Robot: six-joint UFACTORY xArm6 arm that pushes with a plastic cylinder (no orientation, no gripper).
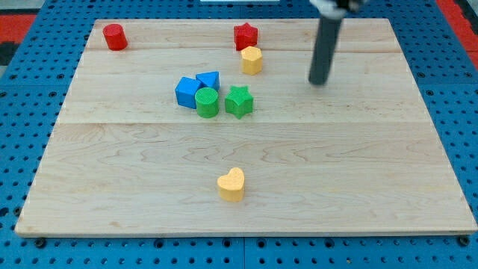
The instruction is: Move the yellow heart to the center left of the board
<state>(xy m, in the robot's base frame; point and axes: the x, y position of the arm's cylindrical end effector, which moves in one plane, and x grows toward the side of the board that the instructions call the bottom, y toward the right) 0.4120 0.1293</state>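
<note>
The yellow heart (231, 184) lies on the wooden board (112, 164) near the view's bottom, about at the middle of its width. My tip (320, 82) is the lower end of a dark rod at the view's upper right. It stands well above and to the right of the heart and touches no block. The nearest block to my tip is a yellow hexagon-like block (252, 60), to its left.
A red cylinder (114, 36) sits at the top left corner. A red star (246, 34) sits at the top middle, just above the yellow block. A blue cube (187, 91), a blue triangle-like block (208, 79), a green cylinder (207, 101) and a green star (239, 101) cluster together.
</note>
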